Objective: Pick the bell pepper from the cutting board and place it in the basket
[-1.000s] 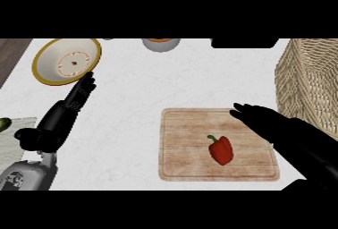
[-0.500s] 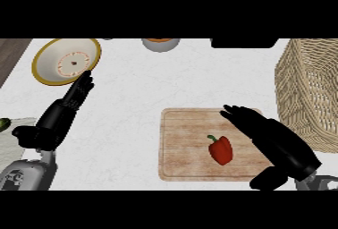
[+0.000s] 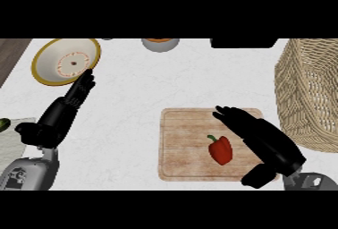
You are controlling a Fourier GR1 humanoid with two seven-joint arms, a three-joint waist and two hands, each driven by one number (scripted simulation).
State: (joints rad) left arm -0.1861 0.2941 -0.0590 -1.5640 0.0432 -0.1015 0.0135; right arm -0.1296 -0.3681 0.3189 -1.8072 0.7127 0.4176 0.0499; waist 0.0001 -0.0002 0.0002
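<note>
A red bell pepper (image 3: 221, 150) with a green stem lies on a pale wooden cutting board (image 3: 185, 143) streaked with light brown grain. The counter (image 3: 165, 85) is white with faint grey veining. The woven basket (image 3: 310, 89) is straw-beige in a criss-cross weave. The plate (image 3: 46, 58) has a yellow rim, a cream centre and a ring of small red dots. Both the right hand (image 3: 260, 136) and the left hand (image 3: 63, 112) are black.

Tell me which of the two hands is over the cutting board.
The right hand: it hangs open over the cutting board, just right of the bell pepper. The left hand rests off the board, fingertips near the plate.
</note>
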